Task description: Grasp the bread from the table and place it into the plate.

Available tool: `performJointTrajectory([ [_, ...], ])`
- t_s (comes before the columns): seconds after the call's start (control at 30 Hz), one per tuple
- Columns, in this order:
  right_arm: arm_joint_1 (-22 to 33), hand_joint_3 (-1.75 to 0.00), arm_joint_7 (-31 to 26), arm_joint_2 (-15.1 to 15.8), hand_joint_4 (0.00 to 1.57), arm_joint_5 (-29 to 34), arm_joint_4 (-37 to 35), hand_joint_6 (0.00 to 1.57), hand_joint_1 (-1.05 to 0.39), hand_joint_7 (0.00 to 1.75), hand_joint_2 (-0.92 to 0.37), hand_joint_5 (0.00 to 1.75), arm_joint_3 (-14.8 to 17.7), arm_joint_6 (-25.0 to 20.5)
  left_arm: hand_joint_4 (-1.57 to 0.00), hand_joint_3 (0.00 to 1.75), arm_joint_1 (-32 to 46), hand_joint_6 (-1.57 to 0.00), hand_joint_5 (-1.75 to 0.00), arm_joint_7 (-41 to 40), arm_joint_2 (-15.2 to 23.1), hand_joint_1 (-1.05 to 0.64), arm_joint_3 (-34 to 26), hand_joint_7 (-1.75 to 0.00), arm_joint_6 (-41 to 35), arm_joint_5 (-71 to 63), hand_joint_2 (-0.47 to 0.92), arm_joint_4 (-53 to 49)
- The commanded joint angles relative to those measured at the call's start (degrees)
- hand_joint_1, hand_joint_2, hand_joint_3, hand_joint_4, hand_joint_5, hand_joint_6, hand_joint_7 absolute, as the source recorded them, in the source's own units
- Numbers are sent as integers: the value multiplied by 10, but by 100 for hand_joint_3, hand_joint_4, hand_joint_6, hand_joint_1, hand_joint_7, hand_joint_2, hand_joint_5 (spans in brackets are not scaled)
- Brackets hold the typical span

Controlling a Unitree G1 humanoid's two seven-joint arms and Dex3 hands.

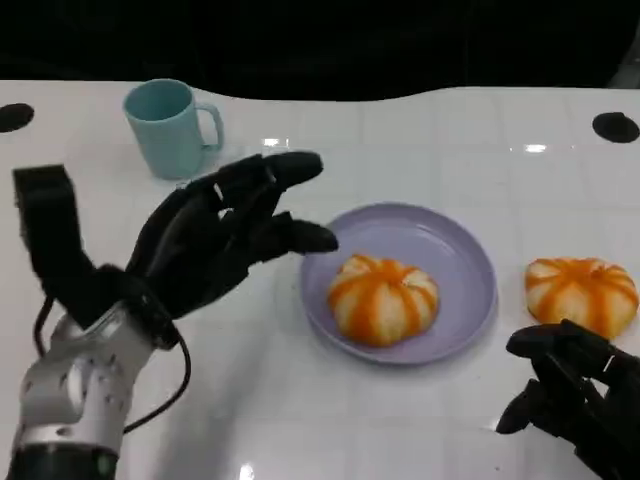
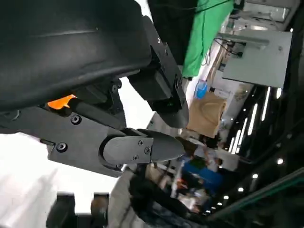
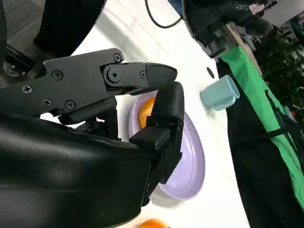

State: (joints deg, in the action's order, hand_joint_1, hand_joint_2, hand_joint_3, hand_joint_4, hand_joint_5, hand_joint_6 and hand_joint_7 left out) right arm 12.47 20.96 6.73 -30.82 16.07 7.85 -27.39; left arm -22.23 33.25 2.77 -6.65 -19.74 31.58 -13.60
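An orange-and-cream striped bread lies in the lilac plate at the table's middle. A second, similar bread sits on the white table right of the plate. My left hand hovers raised just left of the plate, fingers spread and holding nothing. My right hand is at the lower right, just in front of the second bread, fingers apart and empty. In the right wrist view the plate and a sliver of bread show past my fingers. The left wrist view shows an orange scrap of bread.
A light blue mug stands at the back left of the table; it also appears in the right wrist view. Two dark round holes mark the table's far corners. A green cloth hangs beyond the table.
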Motion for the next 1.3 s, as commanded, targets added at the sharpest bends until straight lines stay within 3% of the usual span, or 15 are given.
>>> performJointTrajectory([
  [0.03,7,-30,-2,7,58,-1,9,51,-46,116,-92,148,5,3,-57,55,84,-55,-158,-68,-3,-57,-31,-120,-109,69,92,130],
  [0.23,8,-30,-5,7,57,-4,14,51,-46,117,-92,149,5,-5,-55,54,162,-47,-174,-93,-6,-55,-32,-140,-148,99,92,210],
  [0.63,14,-31,-6,5,56,-6,22,51,-45,115,-92,148,3,-4,-69,55,284,-43,-175,-139,-56,-54,-3,-172,-90,65,92,274],
  [0.8,19,-32,-3,5,57,-1,21,51,-46,114,-92,148,1,3,-67,53,310,-41,-175,-124,-54,-54,11,-175,-52,42,92,264],
  [1.3,15,-27,-13,4,59,-6,23,52,-46,114,-92,145,3,-8,-66,45,310,-44,-175,-118,-41,-54,14,-173,-45,37,92,239],
])
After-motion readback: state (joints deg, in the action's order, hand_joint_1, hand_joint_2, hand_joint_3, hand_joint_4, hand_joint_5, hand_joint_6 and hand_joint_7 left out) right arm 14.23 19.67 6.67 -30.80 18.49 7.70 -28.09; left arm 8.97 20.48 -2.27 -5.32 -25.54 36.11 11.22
